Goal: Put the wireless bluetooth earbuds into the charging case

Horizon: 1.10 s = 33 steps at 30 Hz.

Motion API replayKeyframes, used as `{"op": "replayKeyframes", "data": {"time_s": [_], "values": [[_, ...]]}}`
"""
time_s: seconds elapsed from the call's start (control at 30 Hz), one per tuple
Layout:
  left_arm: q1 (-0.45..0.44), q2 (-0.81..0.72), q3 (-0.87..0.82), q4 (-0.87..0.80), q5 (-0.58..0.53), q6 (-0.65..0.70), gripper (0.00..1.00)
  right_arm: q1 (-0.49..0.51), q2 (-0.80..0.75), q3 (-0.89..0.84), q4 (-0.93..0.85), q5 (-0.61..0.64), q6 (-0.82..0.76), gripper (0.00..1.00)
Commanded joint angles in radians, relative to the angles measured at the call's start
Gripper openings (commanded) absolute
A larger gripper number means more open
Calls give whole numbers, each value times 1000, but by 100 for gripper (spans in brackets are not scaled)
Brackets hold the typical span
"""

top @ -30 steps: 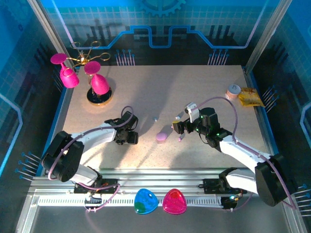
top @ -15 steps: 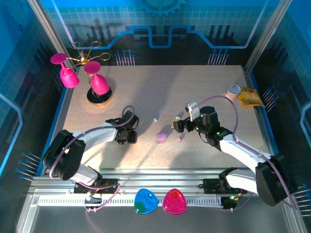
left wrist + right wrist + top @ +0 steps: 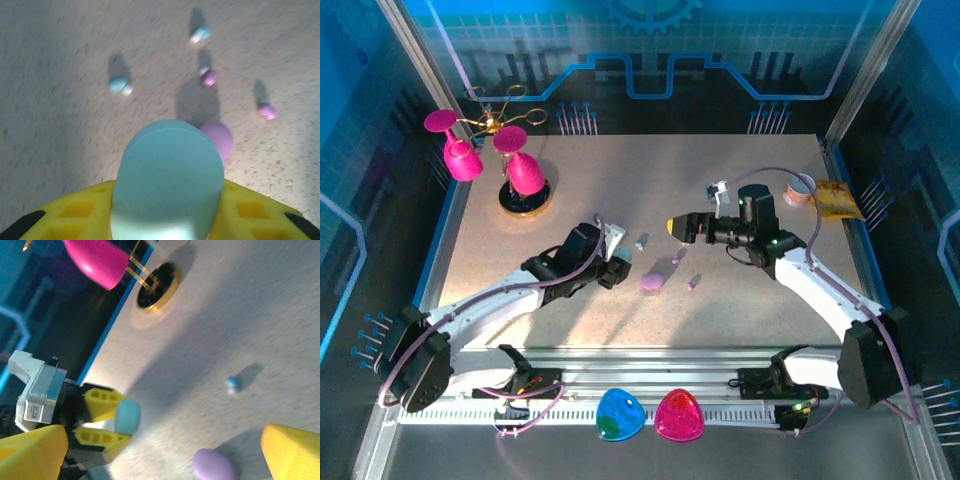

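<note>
Glows blue on 3 sides, with panel walls [image 3: 770,50] printed in grid and circuit-like lines. Lies pale and speckled below as a beige tabletop [image 3: 720,170], shadowed across the middle. Ends at a metal rail [image 3: 650,358] along the near edge.

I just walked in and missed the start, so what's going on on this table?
The left end effector is closed on a pale blue charging case. The right end effector is open and holds nothing, and it hovers over the table facing the left one. A purple charging case lies on the table. Two pale blue earbuds and two purple earbuds lie loose near it, none in a case yet.
</note>
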Motion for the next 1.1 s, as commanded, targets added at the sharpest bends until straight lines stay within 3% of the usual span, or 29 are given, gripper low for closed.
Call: {"op": "replayKeyframes", "data": {"time_s": [0.0,0.2,0.43,0.93,1.07], "values": [[-20,-60,-48,185,111,167,30,-1,34,79,-138,-177,102,100],[-49,-86,-44,250,155,288,28,24,81,87,-131,-251,202,88],[-69,-73,-25,254,164,336,28,95,124,100,-114,-275,236,78],[-93,-59,6,239,145,358,28,156,204,117,-102,-284,223,40],[-95,-60,6,249,149,355,29,157,212,107,-80,-289,236,24]]}}
